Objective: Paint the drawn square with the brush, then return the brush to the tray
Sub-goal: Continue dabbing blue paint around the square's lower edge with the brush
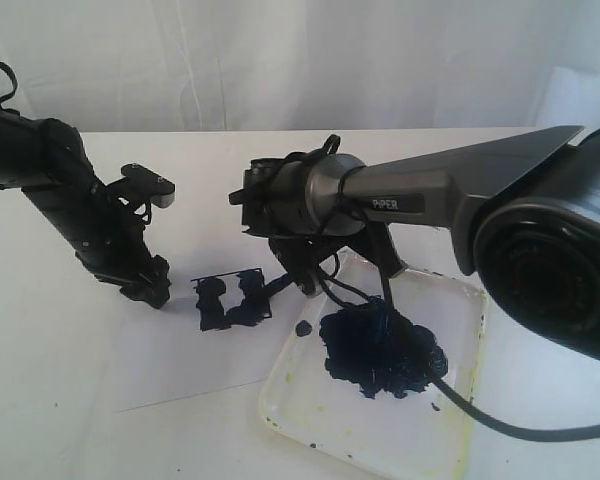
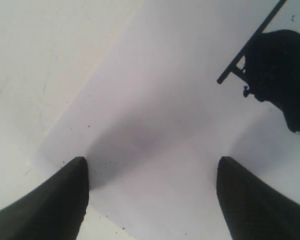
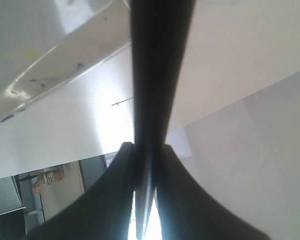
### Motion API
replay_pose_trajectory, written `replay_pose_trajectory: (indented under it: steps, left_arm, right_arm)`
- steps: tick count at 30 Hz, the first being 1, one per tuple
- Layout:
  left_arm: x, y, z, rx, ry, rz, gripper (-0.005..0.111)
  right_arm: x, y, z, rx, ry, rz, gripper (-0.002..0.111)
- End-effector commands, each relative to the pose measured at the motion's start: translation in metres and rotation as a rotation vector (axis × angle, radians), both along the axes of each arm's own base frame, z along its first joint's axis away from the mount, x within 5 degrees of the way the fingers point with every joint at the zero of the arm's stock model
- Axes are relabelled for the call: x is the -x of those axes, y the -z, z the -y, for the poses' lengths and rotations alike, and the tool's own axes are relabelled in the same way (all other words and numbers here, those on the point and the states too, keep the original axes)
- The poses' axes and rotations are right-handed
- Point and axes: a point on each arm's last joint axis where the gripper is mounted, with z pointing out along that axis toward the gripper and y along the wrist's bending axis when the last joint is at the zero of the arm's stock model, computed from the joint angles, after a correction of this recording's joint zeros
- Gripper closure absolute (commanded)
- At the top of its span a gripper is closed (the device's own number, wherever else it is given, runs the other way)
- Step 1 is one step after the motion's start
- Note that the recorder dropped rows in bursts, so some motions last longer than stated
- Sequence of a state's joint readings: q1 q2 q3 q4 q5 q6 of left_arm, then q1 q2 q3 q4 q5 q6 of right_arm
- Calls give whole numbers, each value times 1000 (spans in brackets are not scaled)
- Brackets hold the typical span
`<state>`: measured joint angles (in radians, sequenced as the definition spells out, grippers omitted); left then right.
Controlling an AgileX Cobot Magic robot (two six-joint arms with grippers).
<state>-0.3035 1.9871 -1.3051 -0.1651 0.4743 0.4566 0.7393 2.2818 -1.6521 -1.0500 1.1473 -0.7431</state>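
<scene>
Exterior view: obliquely down across the bench (image 1: 35, 370). Left wrist view: close, facing down on the paper sheet (image 2: 155, 115), which the exterior view shares. Right wrist view: tight on the right claw (image 3: 146, 150).

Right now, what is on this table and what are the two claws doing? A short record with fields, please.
left claw: open, empty, over the white paper sheet
right claw: shut on the brush
drawn square: on the paper, partly covered in dark paint, thin outline visible along one edge
tray: clear plastic, beside the paper, yellowish stains on its rim
paint blob: large, dark blue-black, inside the tray
brush status: held in the claw, not lying in the tray
</scene>
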Motion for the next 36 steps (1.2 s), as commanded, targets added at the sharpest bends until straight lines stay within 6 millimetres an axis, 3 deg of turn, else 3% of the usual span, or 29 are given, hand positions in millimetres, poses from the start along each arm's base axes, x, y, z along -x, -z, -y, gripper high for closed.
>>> replay_pose_trajectory:
  steps: [1,11,36]
  left_arm:
    - [4,8,-1,-7,-8,-43,33]
    - [4,8,-1,-7,-8,-43,33]
    - [4,8,-1,-7,-8,-43,33]
  right_arm:
    - [2,-8,-2,-6,-12,5,108]
    - [-2,-17,-2,-127,77,162,108]
    - [2,-2,-23,-233,-4,152,108]
